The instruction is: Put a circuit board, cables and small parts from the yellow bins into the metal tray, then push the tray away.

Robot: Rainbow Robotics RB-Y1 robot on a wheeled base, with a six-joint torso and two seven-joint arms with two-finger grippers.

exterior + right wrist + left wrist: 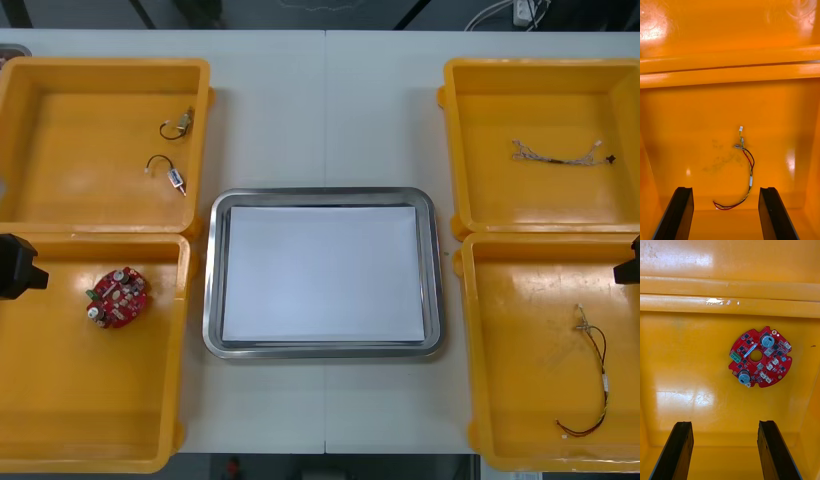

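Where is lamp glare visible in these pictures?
Left wrist view: broad white glare on the yellow bin floor ahead of the open left gripper, beside the round red circuit board. Right wrist view: small highlights flank the red and yellow cable beyond the open right gripper. Front view: the metal tray's rim gleams.

Red circuit board (118, 297) flat in near-left yellow bin (70, 400), red and yellow cable (593, 376) curled in near-right bin (525, 400), white-lined metal tray (322, 193) between them.
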